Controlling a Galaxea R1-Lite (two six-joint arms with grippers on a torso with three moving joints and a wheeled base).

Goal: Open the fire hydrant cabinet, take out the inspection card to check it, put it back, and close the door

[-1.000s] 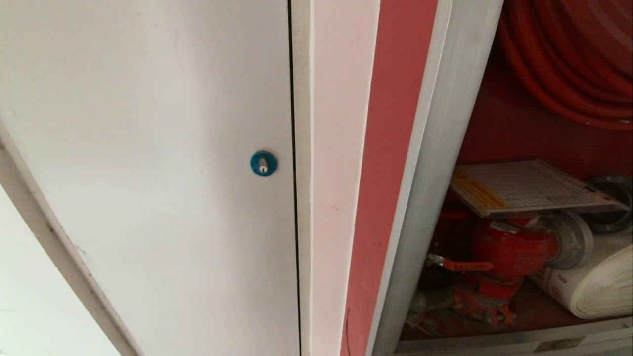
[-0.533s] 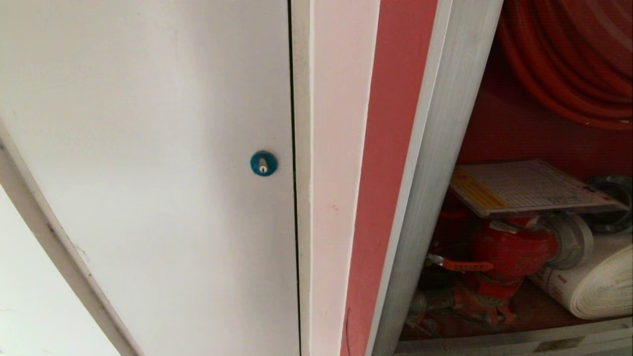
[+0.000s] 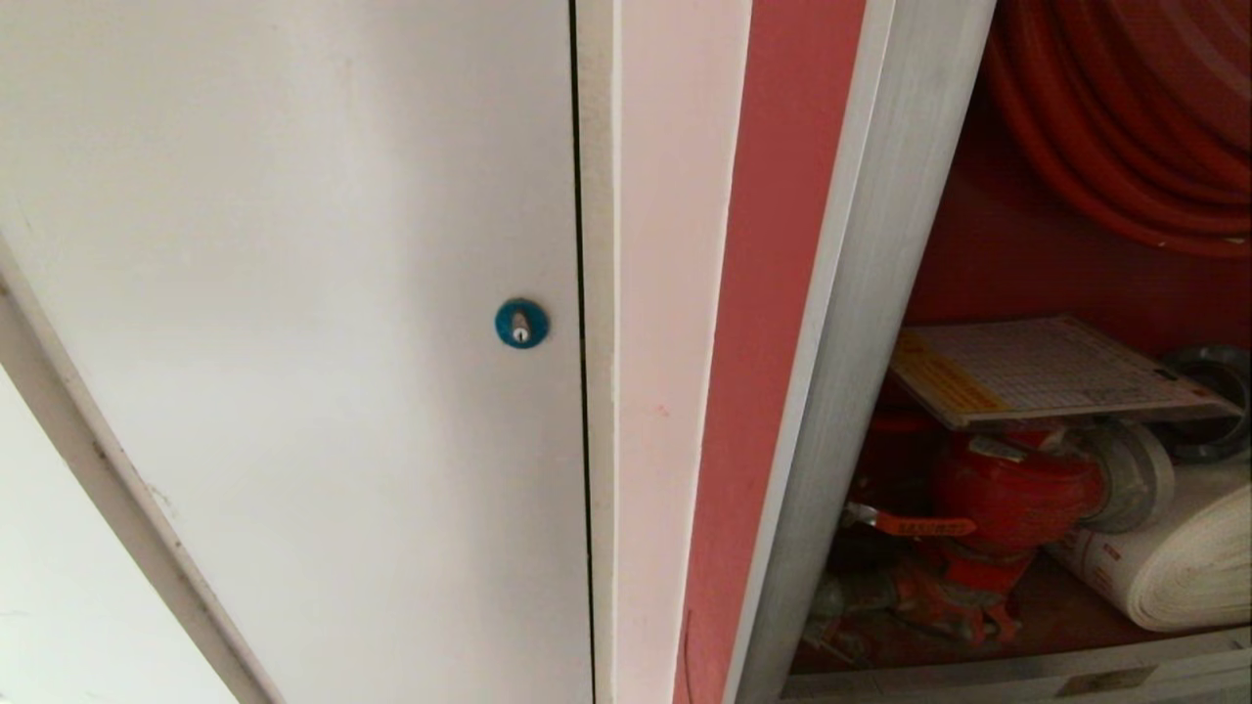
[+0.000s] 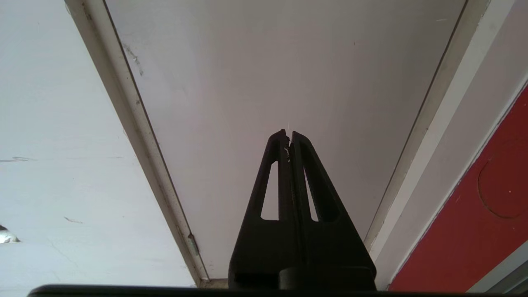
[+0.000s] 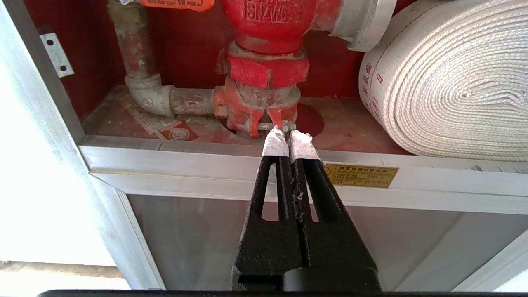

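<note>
The fire hydrant cabinet stands open at the right of the head view, and its door is out of view. Inside, the inspection card, white with a printed grid and a yellow band, lies flat on top of the red valve. My right gripper is shut and empty. Its white-taped fingertips point at the valve's base, just above the cabinet's aluminium sill. My left gripper is shut and empty, facing the plain white panel. Neither gripper shows in the head view.
A rolled white hose lies right of the valve, under a red hose reel. A white panel with a blue round lock fills the left. A lower glass panel sits beneath the sill.
</note>
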